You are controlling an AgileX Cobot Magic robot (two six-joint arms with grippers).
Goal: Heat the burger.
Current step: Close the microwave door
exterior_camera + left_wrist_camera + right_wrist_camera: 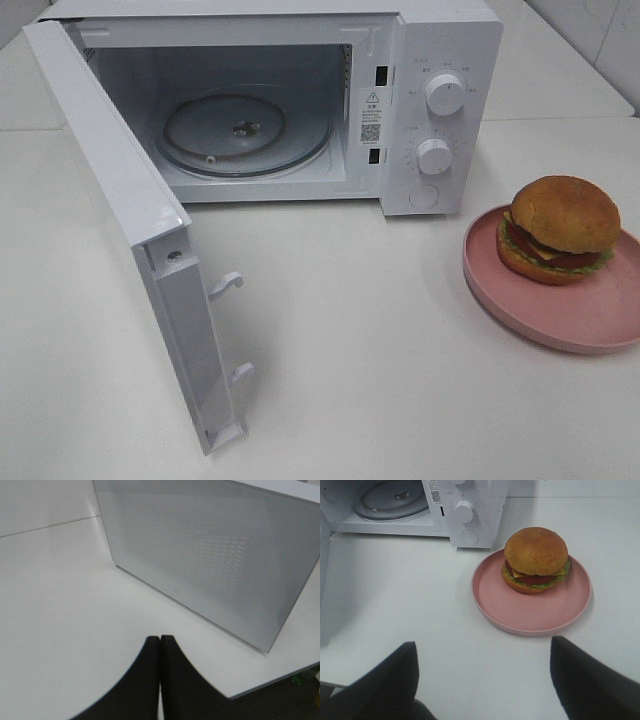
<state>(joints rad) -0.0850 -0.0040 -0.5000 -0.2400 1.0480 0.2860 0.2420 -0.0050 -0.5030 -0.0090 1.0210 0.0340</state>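
Overhead, I see the microwave [300,100] standing on the white counter [350,350] with its door [130,230] swung wide toward the camera's left. Inside, the glass turntable [245,132] lies bare. Two white knobs [445,93] sit one above the other on the control panel at the oven's right side.

To the right of the oven, apart from it, a pink plate [590,320] rests on the counter. The burger [560,230] sits upright on the plate, toward the rim nearer the microwave, its bun top, tomato, cheese and lettuce showing.

From the right wrist camera I see the right gripper [482,680] with its jaws spread wide and gripping nothing; the burger [536,560] and its plate [530,612] lie ahead of them, untouched.

From the left wrist camera I see the left gripper [160,645] with its jaws pressed together, gripping nothing, above the counter near the perforated outer face of the door [210,555].
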